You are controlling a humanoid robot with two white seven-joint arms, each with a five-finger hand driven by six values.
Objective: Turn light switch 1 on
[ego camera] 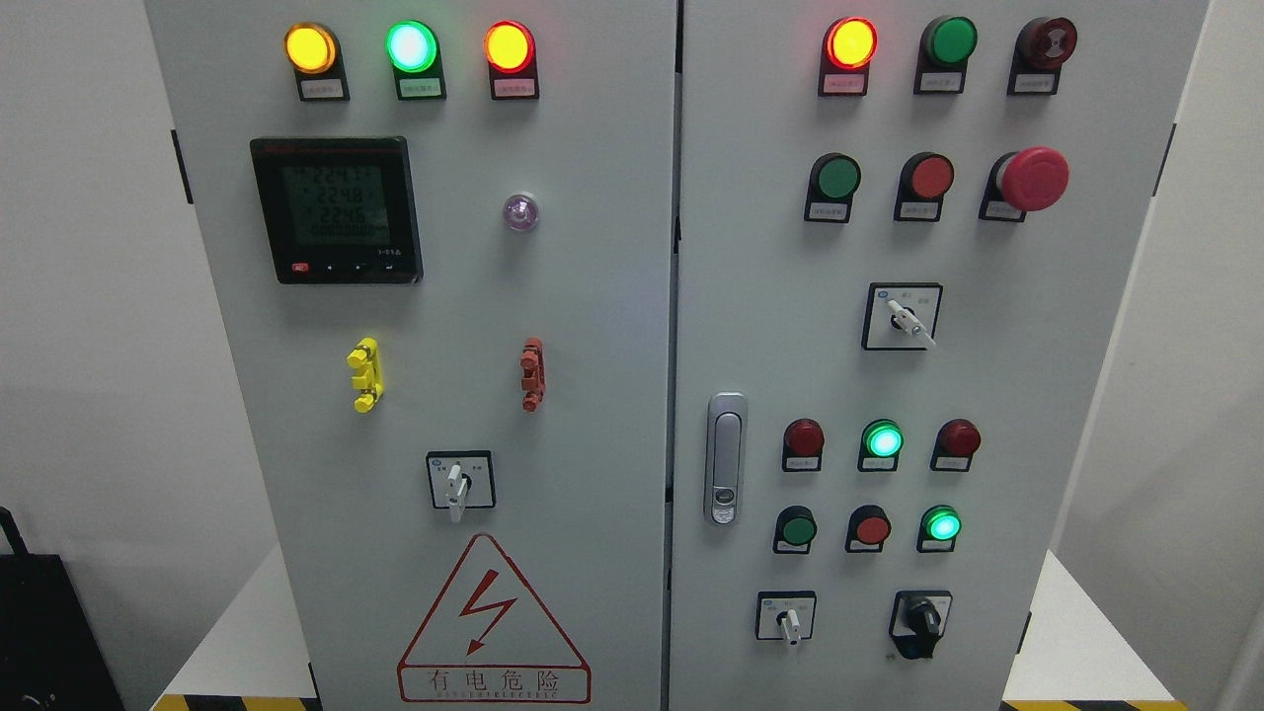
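Neither robot hand's in shot, so can't tell about fingers; the grey metal 2-door control cabinet point(592, 296) fills view, switch 1 unidentifiable.

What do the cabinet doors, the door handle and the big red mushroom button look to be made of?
Cabinet doors: probably painted sheet metal, matte light grey with soft reflections. Door handle: apparently bright chromed metal, shiny with a keyhole. Red mushroom button: likely smooth semi-gloss plastic.

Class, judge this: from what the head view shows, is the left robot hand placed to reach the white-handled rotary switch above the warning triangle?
Cannot say yes: no robot hand is in view. The rotary switch itself sits unobstructed on the left door.
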